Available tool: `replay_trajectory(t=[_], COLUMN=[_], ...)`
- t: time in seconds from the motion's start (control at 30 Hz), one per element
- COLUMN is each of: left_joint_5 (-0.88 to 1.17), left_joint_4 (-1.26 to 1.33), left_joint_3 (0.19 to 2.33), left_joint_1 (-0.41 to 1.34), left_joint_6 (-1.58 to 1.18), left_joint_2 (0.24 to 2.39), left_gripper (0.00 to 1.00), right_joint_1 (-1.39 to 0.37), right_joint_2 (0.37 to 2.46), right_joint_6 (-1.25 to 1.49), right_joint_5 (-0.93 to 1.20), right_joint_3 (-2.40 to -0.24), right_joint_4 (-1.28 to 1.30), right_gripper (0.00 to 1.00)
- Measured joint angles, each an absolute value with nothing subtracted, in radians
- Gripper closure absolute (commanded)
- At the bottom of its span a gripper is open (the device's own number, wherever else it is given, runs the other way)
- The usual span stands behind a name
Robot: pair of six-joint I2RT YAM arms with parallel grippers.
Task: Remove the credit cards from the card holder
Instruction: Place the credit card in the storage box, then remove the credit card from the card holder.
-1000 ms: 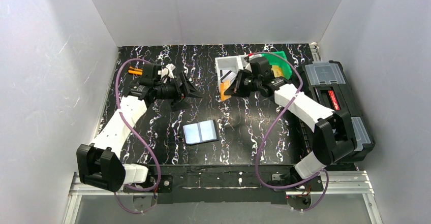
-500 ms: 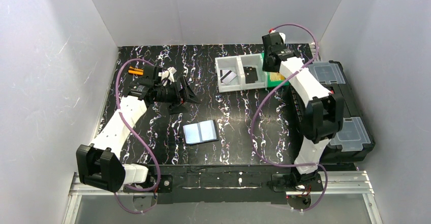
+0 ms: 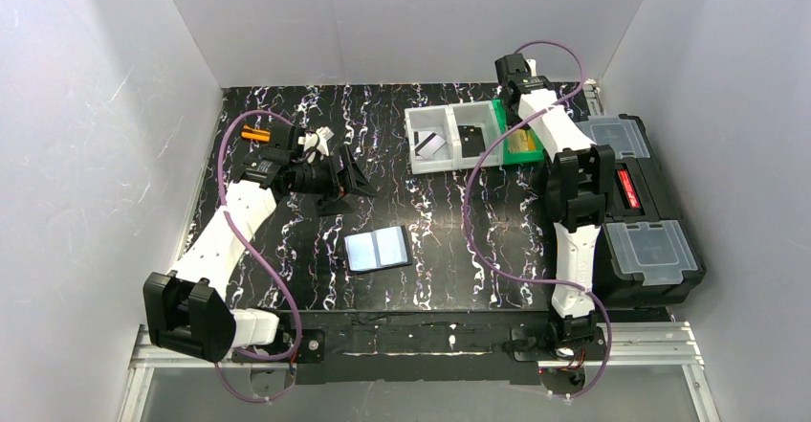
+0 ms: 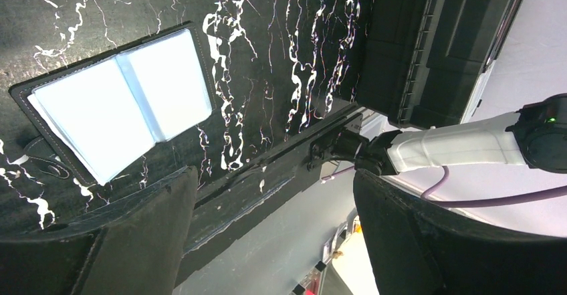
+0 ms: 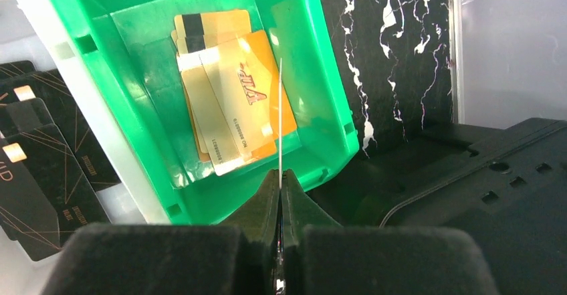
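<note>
Well, my left gripper (image 3: 352, 181) hangs above the table with its jaws spread wide and nothing between them, off to the back-left of the card holder (image 3: 379, 249) and apart from it. The card holder lies opened flat, its two glossy pale panels facing up. My right gripper (image 5: 280, 174) is far out to the back-right of the card holder, jaws pressed together and pinching a credit card (image 5: 280, 114) that shows only as a thin pale edge. It hangs over a green bin (image 5: 321, 101), where gold and orange cards (image 5: 234, 108) lie in a loose pile. On the side of that bin nearer the card holder sits a white tray (image 3: 449, 166), and a silvery striped card (image 3: 429, 144) lies in its compartment closer to the card holder. A black toolbox (image 3: 641, 221) stands well to the right of the card holder.
</note>
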State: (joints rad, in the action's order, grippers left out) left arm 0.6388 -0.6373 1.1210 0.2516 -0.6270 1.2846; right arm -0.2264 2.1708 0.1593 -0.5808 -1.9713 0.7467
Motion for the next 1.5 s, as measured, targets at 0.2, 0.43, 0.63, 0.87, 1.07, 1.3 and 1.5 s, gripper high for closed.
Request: replay_trajectory(t=[0.2, 0.43, 0.63, 0.87, 1.07, 1.3, 1.5], left_joint_5=[0.643, 0.643, 0.636, 0.573, 0.459, 0.255, 0.095], left_joint_4=[-0.638, -0.640, -0.646, -0.646, -0.649, -0.648, -0.657], left_joint_3=[1.121, 1.120, 1.119, 1.089, 1.080, 1.081, 1.124], left_joint_1=[0.252, 0.252, 0.252, 0.268, 0.359, 0.547, 0.679], left_joint_6=[-0.622, -0.620, -0.621, -0.621, -0.624, -0.637, -0.640], left_joint_2=[1.285, 1.285, 1.284, 1.285, 1.318, 1.439, 1.590], left_gripper=[0.15, 0.14, 0.14, 0.14, 0.15, 0.24, 0.39], right_joint_1=[-0.220, -0.213, -0.216, -0.233, -0.300, -0.327, -0.321], right_joint_2=[2.195, 2.206, 2.175, 1.980, 1.785, 1.609, 1.478], right_joint_6=[0.139, 0.155, 0.204, 0.314, 0.408, 0.486, 0.514], right_joint_5=[-0.580, -0.539, -0.453, -0.318, -0.217, -0.091, -0.031], right_joint_3=[-2.028, -2.107, -2.196, -2.131, -1.890, -1.528, -1.352], right_joint_4=[0.762, 0.831, 0.901, 0.937, 0.895, 0.800, 0.750], right_gripper=[0.61, 0.05, 0.02, 0.00, 0.00, 0.00, 0.00])
